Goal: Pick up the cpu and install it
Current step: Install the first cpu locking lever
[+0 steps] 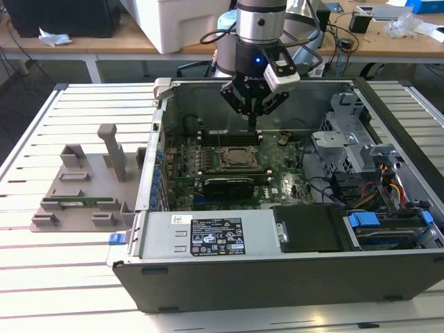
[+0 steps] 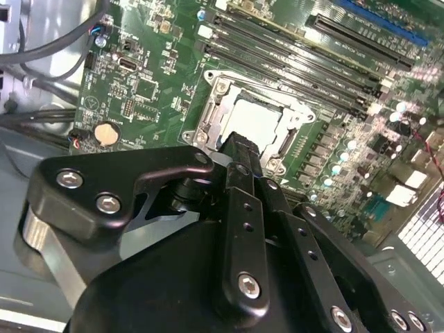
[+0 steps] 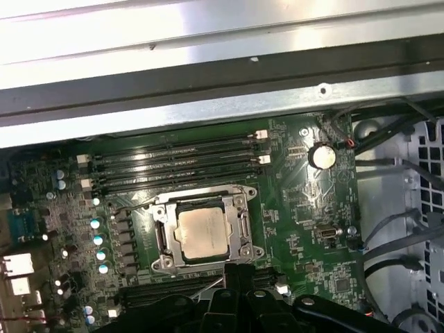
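Silver-grey cpu [image 3: 202,232] lying flat inside the metal socket frame [image 3: 244,225] on the green motherboard [image 3: 305,229], seen in both wrist views. Not held by anything. Hanging over the socket's edge, black gripper [image 3: 234,272] with jaws pressed together, pinching nothing, tip near the frame but apart from the chip. Four black memory slots [image 3: 173,163] just beside the socket, round coin battery [image 3: 322,155] further off on the board. All inside an open computer case [image 1: 277,270] on a slatted table [image 1: 69,277]. Grey plastic tray [image 1: 76,194] at the exterior view's left, well apart from the gripper.
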